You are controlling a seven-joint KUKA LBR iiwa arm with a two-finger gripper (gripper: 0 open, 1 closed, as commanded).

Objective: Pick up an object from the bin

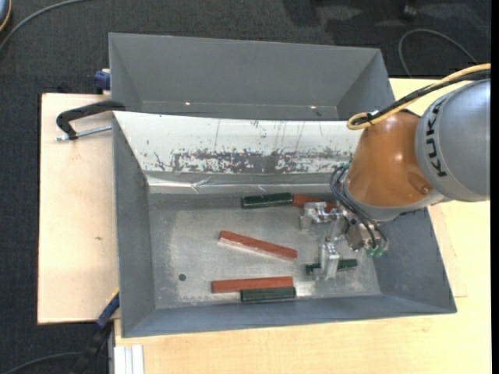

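Observation:
My gripper [323,238] hangs low over the bin's right part, open, with one finger [315,215] toward the back and the other [330,259] toward the front; nothing shows between them. A short dark green bar [341,266] lies on the floor right at the front finger, partly hidden by it. A small orange-red piece [302,200] lies just behind the back finger. To the left of the gripper, a red-brown bar [257,245] lies slanted on the floor.
A dark green bar [266,201] lies along the back wall. Near the front wall a red bar [240,286] and a dark green bar [267,294] lie side by side. The arm's orange cover hangs over the bin's right wall.

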